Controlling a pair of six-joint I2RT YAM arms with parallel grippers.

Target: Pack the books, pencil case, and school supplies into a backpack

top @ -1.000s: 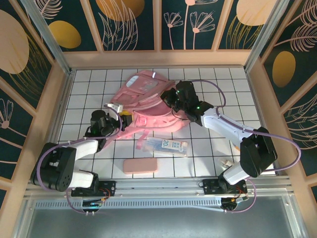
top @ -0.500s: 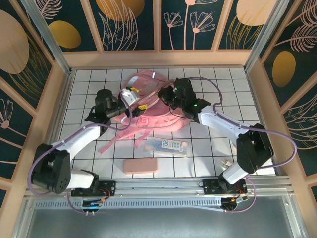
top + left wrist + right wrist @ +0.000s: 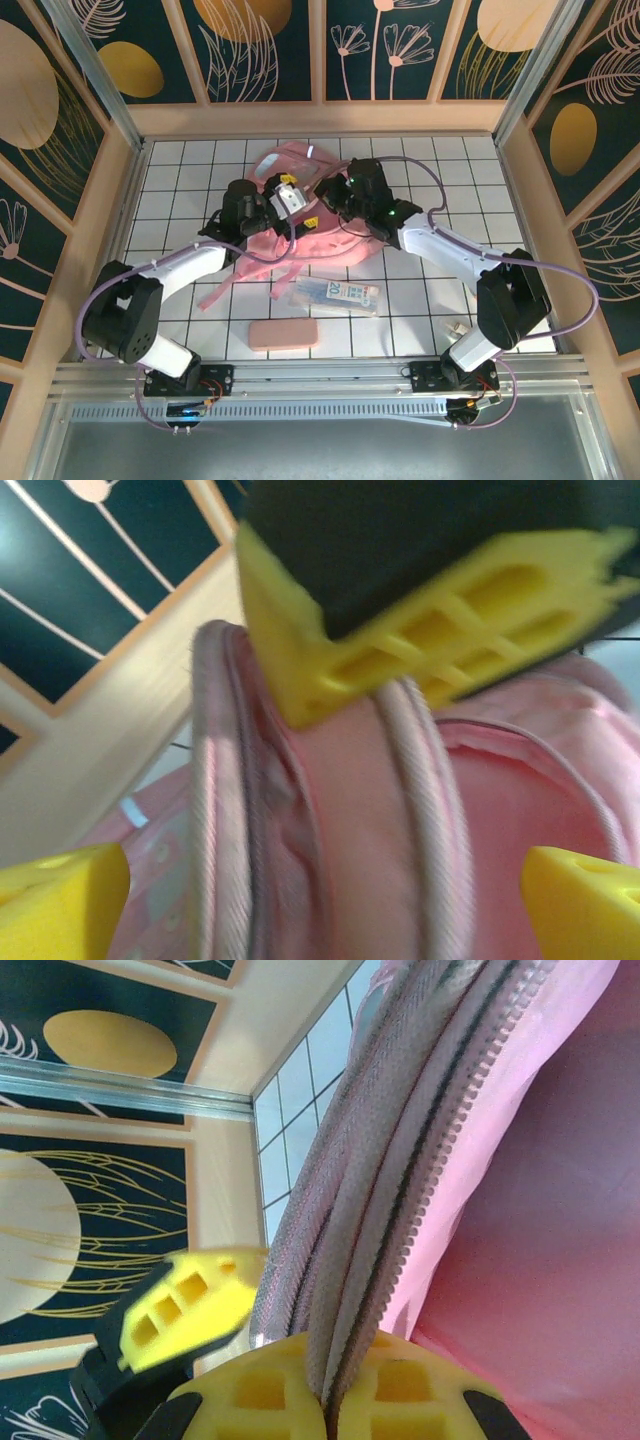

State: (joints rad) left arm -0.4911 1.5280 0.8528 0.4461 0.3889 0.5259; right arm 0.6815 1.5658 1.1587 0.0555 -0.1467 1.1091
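Salmon-pink and plain, one pencil case (image 3: 283, 335) lies flat on the white-tiled desk (image 3: 180, 170) closest to the two arm bases, between them and a little to the left. One small pale object (image 3: 455, 328), too small to identify, sits beside the right arm's base. Just beyond the case lies one long clear-and-white packet (image 3: 330, 294) with blue-green print and a "20", apart from the case and set at a slight slant. One pink strap (image 3: 222, 292) trails from the bag toward the near left, ending left of the packet. Farther back, at the middle of the desk, sits the one pink backpack (image 3: 325, 245), slumped with its mouth turned up and both arms reaching in from either side. The left fingers (image 3: 296, 203) are spread wide over the top of the bag; in the left wrist view their two yellow tips stand far apart at the lower corners, with the bag's rim and a corded strap between them and nothing clamped. The right fingers (image 3: 325, 1405) are pressed together on the backpack's zipper edge, which runs up from between the two yellow pads in the right wrist view. Behind the bag, the desk runs back to the rear wall with its gold-and-navy panels (image 3: 265, 45).
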